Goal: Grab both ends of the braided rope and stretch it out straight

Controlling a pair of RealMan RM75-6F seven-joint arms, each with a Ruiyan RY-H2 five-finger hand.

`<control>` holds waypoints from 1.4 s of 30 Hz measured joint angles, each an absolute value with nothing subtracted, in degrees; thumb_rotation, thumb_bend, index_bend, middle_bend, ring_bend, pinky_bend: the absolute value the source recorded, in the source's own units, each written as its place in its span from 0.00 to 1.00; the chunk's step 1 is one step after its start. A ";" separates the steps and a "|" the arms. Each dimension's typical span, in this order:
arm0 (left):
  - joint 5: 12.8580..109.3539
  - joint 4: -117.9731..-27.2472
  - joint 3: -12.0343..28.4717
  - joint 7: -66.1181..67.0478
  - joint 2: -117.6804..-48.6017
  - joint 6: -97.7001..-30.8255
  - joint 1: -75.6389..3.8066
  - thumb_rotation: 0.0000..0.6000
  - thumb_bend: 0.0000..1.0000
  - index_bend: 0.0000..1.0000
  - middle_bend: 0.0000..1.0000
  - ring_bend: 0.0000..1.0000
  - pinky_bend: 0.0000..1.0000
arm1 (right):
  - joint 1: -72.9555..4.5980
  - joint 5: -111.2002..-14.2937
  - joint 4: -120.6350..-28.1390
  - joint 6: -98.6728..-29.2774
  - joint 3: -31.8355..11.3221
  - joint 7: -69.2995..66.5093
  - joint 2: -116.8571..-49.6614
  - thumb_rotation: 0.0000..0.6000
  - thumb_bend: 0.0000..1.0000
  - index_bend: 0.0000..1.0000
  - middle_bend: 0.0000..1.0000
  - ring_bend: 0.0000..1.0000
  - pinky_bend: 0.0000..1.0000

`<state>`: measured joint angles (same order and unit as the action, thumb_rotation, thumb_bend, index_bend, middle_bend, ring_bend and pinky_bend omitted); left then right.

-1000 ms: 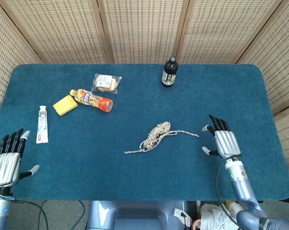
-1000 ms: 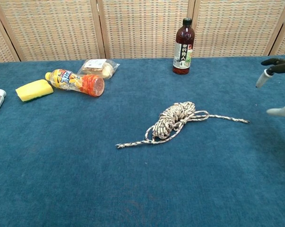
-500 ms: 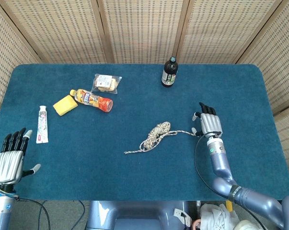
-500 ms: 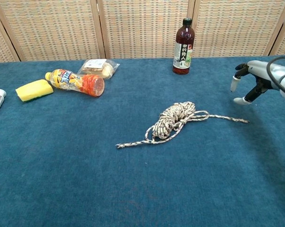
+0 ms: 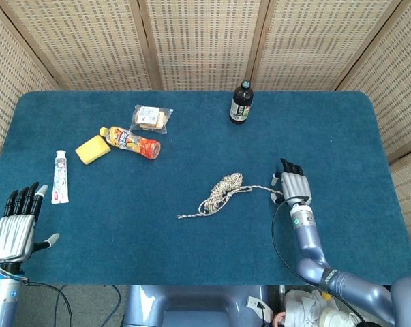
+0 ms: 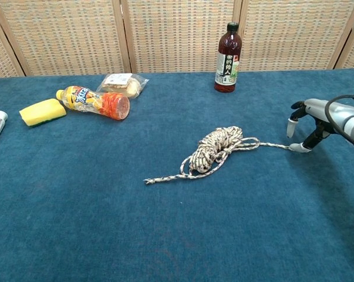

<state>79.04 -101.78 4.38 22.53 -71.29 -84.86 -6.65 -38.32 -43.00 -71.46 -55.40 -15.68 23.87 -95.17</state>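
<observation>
- The left robot hand [image 5: 14, 228] is hovering at the near left corner of the desk [image 5: 191, 245], fingers spread apart and grasping nothing.
- The right robot hand [image 5: 294, 185] is reaching in low at the right end of the braided rope [image 5: 222, 193]; its fingers are parted, and a fingertip [image 6: 299, 148] is touching the rope's loose end, though whether it is pinching that end I cannot tell.
- The braided rope is lying near the middle of the desk, bunched in a coil, with one tail trailing toward the near left and the other running right to the robot hand.
- A toothpaste tube [image 5: 60, 177] is lying by the left edge.
- Farther back, a yellow sponge [image 5: 93, 149], an orange drink bottle [image 5: 130, 142] and a snack packet [image 5: 151, 118] are sitting close together.
- A dark bottle [image 5: 241, 103] is standing upright near the far edge.
- Woven screen panels [image 5: 198, 41] are closing off the room behind the blue-covered desk.
</observation>
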 measured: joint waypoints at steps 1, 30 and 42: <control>79.11 -101.79 4.33 22.56 -71.30 -84.85 -6.66 1.00 0.00 0.00 0.00 0.00 0.00 | -38.22 -42.95 -71.48 -55.40 -15.53 23.89 -95.11 1.00 0.31 0.47 0.00 0.00 0.00; 79.28 -101.75 4.03 23.46 -71.84 -85.14 -6.78 1.00 0.00 0.00 0.00 0.00 0.00 | -39.15 -39.06 -65.55 -51.68 -15.60 24.55 -97.43 1.00 0.32 0.51 0.00 0.00 0.00; 79.20 -101.79 4.02 23.40 -71.81 -85.07 -6.85 1.00 0.00 0.00 0.00 0.00 0.00 | -39.79 -38.09 -64.95 -51.03 -15.60 25.62 -97.83 1.00 0.38 0.55 0.00 0.00 0.00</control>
<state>79.20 -101.79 4.02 23.40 -71.81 -85.07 -6.85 -39.79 -38.09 -64.95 -51.03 -15.60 25.62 -97.83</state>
